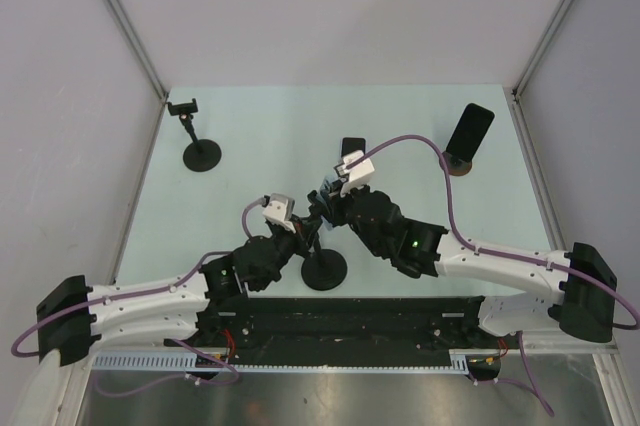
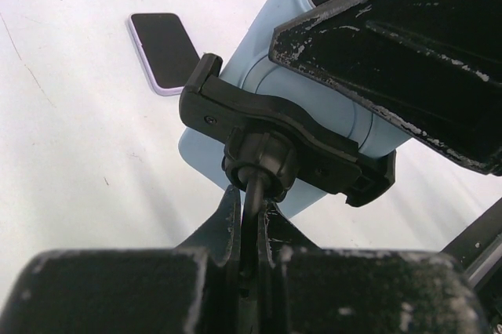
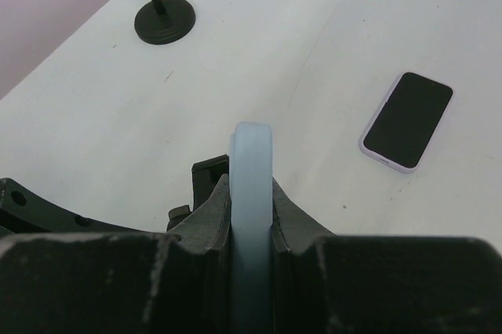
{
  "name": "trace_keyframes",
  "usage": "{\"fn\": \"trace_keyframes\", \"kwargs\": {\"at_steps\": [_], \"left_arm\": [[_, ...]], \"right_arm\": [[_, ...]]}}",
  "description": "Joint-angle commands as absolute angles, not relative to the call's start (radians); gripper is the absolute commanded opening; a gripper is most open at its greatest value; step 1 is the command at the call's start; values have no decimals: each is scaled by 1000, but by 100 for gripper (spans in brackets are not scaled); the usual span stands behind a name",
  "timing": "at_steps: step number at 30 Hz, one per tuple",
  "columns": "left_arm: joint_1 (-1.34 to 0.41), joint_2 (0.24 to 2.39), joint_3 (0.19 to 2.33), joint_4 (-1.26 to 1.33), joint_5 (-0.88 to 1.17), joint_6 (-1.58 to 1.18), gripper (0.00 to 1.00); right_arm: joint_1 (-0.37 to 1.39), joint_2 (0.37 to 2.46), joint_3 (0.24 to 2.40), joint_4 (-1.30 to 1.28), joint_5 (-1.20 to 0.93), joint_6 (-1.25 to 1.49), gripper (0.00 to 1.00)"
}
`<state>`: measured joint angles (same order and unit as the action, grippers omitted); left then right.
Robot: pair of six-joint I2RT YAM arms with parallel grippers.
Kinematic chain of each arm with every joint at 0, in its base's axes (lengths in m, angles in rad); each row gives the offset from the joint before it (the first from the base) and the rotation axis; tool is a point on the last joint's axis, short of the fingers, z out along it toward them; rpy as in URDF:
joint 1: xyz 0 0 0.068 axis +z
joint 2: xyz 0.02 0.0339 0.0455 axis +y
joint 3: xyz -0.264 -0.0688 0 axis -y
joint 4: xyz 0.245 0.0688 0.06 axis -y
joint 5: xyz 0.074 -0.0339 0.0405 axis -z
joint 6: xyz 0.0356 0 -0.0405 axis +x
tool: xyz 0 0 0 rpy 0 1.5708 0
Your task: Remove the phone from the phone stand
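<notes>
**Pale desk, lilac walls: blue phone pinched, stand braced**

Pale green desk (image 1: 250, 116) under lilac walls (image 1: 330, 6) is all the backdrop there is.

The phone (image 3: 251, 154) wears a light blue case. I judge it stiff, fairly light and a little slick on its rounded rim. The camera lenses and the screen are the fragile parts, so the hold belongs across its thickness, away from the lenses and clear of the clamp.

It sits in the clamp (image 2: 314, 150) of the phone stand (image 1: 324, 269), about midway between the desk's left and right edges and closer to the near edge than the far one. The clamp arms hook over both long edges of the case.

My right gripper (image 3: 251, 216) has it. The phone stands edge-on between my fingers, which are closed tight against its front and back.

My left gripper (image 2: 249, 224) is closed on the stand's thin stem (image 2: 252, 193) just below the ball joint, bracing it.

The clamp is probably sprung, so I expect the phone to resist. It should come out by sliding along its length. The case could slip in my pinch if I tug too hard.

Beyond, toward the far edge, a purple phone (image 3: 408, 121) lies flat, screen up. A second stand (image 1: 195, 136) with nothing in its clip stands by the far-left corner. A third stand (image 1: 459, 164) holding a dark phone (image 1: 470, 128) is near the far-right corner.
</notes>
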<state>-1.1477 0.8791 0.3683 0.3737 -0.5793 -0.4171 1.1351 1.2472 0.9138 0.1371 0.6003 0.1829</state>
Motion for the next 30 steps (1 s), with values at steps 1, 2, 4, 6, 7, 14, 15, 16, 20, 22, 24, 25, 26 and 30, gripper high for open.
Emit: {"fn": "trace_keyframes", "kwargs": {"at_steps": [1, 2, 4, 6, 7, 14, 15, 16, 20, 22, 24, 25, 26, 30], "left_arm": [[-1114, 856, 319, 198, -907, -454, 0], [-1118, 873, 324, 202, -902, -454, 0], [-1118, 880, 327, 210, -896, -451, 0], [-1118, 896, 325, 215, -896, -434, 0], [-1118, 905, 325, 216, -896, -422, 1], [-1117, 943, 316, 261, -945, -330, 0], [-1114, 937, 314, 261, -949, -325, 0], [-1109, 928, 316, 261, -950, -327, 0], [-1126, 933, 347, 276, -930, -284, 0], [-1150, 945, 360, 325, -920, -226, 1], [-1184, 954, 376, 357, -898, -204, 0], [-1195, 957, 380, 394, -876, -180, 0], [-1216, 960, 382, 419, -864, -163, 0], [-1250, 979, 403, 494, -804, -71, 0]], "right_arm": [[963, 1126, 942, 80, 1131, 20, 0], [962, 1126, 942, 78, 1118, 35, 0], [956, 1108, 942, 63, 1060, 63, 0], [939, 1080, 942, 52, 972, 95, 0], [930, 1065, 940, 48, 854, 106, 0], [887, 956, 966, 23, 601, 89, 0], [888, 947, 968, 17, 601, 87, 0], [887, 946, 968, 11, 600, 77, 0], [939, 995, 968, 23, 724, 19, 0], [971, 1049, 968, 58, 793, 3, 0], [982, 1081, 968, 96, 818, -29, 0], [980, 1112, 968, 107, 802, -32, 0], [976, 1126, 968, 115, 792, -32, 0], [965, 1172, 986, 98, 723, -15, 0]]}}
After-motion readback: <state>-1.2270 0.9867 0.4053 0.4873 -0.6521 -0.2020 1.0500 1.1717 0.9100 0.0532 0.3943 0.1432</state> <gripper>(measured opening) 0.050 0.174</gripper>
